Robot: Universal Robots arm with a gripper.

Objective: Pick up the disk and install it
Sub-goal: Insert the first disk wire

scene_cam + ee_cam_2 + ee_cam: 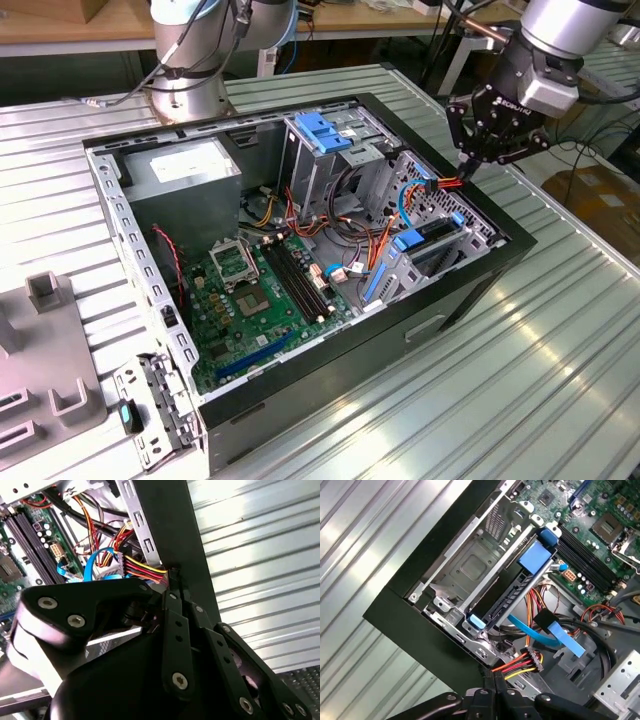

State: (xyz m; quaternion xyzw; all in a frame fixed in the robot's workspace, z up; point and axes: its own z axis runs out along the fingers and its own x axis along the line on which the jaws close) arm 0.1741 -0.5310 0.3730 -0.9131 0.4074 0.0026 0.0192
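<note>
1. In the exterior view, the gripper (468, 166) hangs over the rim of the open computer case (480, 285) at the exterior view's right, its fingers pinched on a red, yellow and black power cable (445, 183) whose connector (428, 185) sticks out toward the case's interior. Just below and inward of the gripper, the disk (432, 238) sits edge-up in its bay, its blue rails showing. Farther in lie the motherboard (262, 290), the blue-topped drive cage (322, 135) and the grey power supply (185, 165). The case rests on a ribbed metal table (520, 390).

2. In the second wrist view, the gripper (172, 575) is clenched with its black fingers (175, 625) meeting at the cable bundle (145, 572), close against the case's black wall (170, 525). A blue data cable (92, 565) curls just beside the bundle.

3. In the first wrist view, the fingertips close on the wire bundle (512, 664) near its connector (536, 657). Just beyond the gripper (492, 676), the disk (512, 587) lies slotted in the metal bay (465, 567), blue rail tabs at both ends, and a blue flat cable (545, 632) crosses near it.
</note>
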